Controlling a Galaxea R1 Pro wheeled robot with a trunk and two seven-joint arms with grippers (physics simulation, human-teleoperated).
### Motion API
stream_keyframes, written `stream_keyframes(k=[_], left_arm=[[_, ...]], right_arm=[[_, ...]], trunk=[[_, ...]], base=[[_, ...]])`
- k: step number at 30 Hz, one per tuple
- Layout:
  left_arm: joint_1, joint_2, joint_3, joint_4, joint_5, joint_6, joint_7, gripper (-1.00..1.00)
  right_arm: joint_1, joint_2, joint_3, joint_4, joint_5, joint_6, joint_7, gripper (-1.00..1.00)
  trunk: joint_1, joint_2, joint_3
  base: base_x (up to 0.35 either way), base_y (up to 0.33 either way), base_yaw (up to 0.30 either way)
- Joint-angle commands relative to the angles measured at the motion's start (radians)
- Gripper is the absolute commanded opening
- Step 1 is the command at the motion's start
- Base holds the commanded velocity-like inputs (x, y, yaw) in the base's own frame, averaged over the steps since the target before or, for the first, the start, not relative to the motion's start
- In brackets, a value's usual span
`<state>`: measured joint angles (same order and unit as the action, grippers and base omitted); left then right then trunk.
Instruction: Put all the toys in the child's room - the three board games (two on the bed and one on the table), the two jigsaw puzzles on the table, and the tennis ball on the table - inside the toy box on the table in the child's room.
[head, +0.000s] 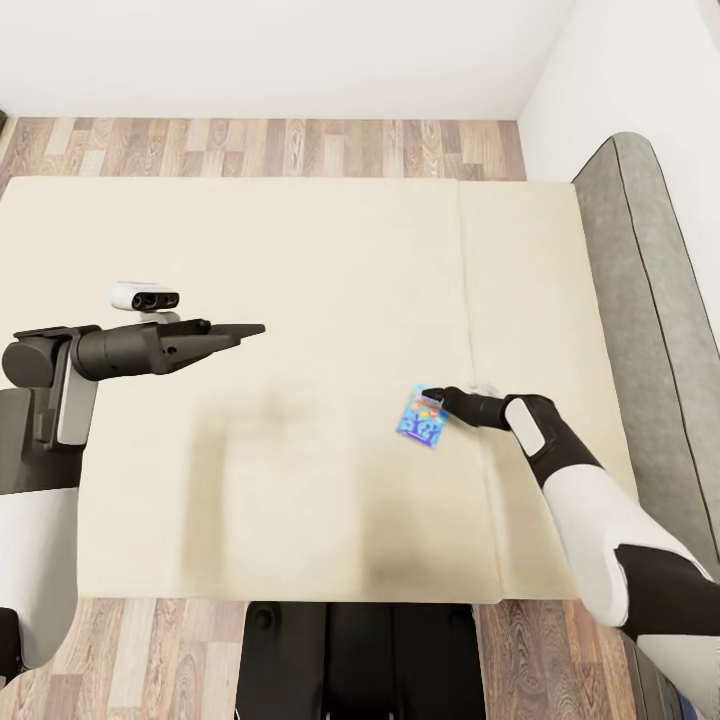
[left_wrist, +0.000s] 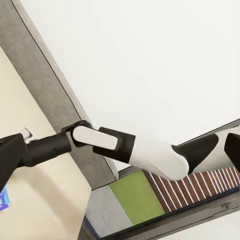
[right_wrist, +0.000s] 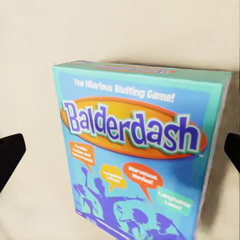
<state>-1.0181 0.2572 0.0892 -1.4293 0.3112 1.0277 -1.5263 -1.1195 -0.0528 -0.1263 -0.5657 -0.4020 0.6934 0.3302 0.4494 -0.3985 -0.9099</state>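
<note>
Blue board game (right_wrist: 137, 150) on bed (head: 300, 260), right gripper (head: 434, 399) open astride

My left arm's dark grey and white forearm stretched level across my front, its black two-fingered left gripper (head: 245, 329) spread wide open, holding nothing. My white and black right arm reached forward and inward, elbow bent; its black right gripper (head: 432, 398) had both fingertips (right_wrist: 10, 155) spread wide either side of the box.

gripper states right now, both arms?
Left gripper: open, empty, above the bed.
Right gripper: open, fingers either side of the blue board game, not clamped on it.
</note>
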Motion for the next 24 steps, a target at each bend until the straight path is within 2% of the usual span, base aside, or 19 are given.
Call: stream_keyframes(k=[1, 12, 17, 24], left_arm=[[0.000, 0.000, 0.000, -0.001, 0.000, 0.011, -0.003, 1.00], [0.000, 0.000, 0.000, -0.002, 0.000, 0.011, -0.004, 1.00], [0.000, 0.000, -0.001, -0.002, 0.000, 0.011, -0.004, 1.00], [0.000, 0.000, 0.000, -0.002, 0.000, 0.011, -0.004, 1.00]], right_arm=[[-0.003, 0.003, -0.004, 0.000, 0.002, 0.006, 0.003, 1.00], [-0.020, 0.034, 0.000, 0.000, 0.002, 0.007, -0.004, 1.00], [-0.026, 0.044, 0.036, 0.000, 0.001, 0.008, -0.023, 1.00], [-0.032, 0.055, 0.050, 0.000, 0.001, 0.008, -0.027, 1.00]], trunk=[[0.001, -0.002, -0.001], [0.001, -0.002, -0.001], [0.001, -0.002, -0.001], [0.001, -0.002, -0.001]], base=[[0.000, 0.000, 0.000], [0.000, 0.000, 0.000], [0.000, 0.000, 0.000], [0.000, 0.000, 0.000]])
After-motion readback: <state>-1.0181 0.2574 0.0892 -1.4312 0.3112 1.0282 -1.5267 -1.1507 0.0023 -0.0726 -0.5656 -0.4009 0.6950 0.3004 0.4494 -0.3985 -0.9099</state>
